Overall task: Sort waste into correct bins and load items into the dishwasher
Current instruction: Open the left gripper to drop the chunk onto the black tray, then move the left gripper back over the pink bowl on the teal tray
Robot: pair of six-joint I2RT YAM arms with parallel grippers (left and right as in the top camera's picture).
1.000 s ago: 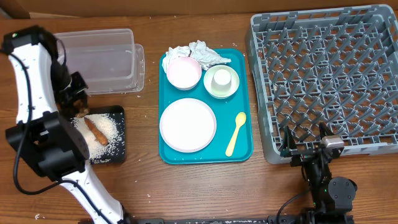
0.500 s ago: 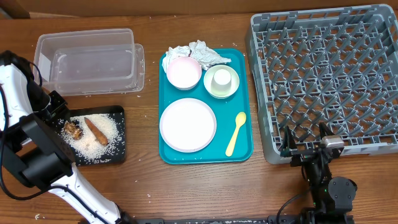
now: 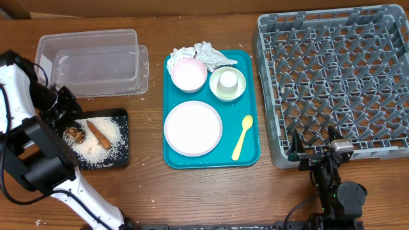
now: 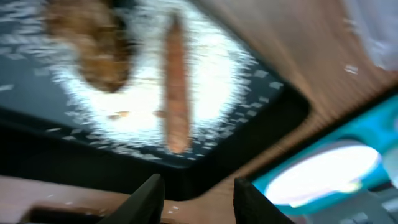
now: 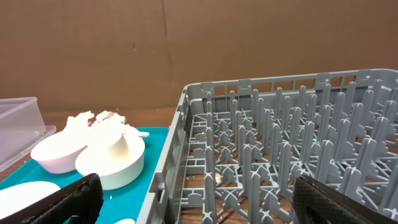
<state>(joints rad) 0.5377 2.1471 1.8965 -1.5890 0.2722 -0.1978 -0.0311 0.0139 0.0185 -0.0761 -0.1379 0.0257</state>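
Wooden table: rice and sausage stick lie in black tray, my left gripper parted and empty at its edge, right gripper wide; next, I judge, napkins to clear tub.

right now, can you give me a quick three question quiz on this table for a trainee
1. True or false: the dish rack already holds the plate.
2. The sausage stick lies in: A the dish rack, B the black tray, C the plate.
3. What colour is the tray under the spoon?
Key: 1 false; 2 B; 3 teal.
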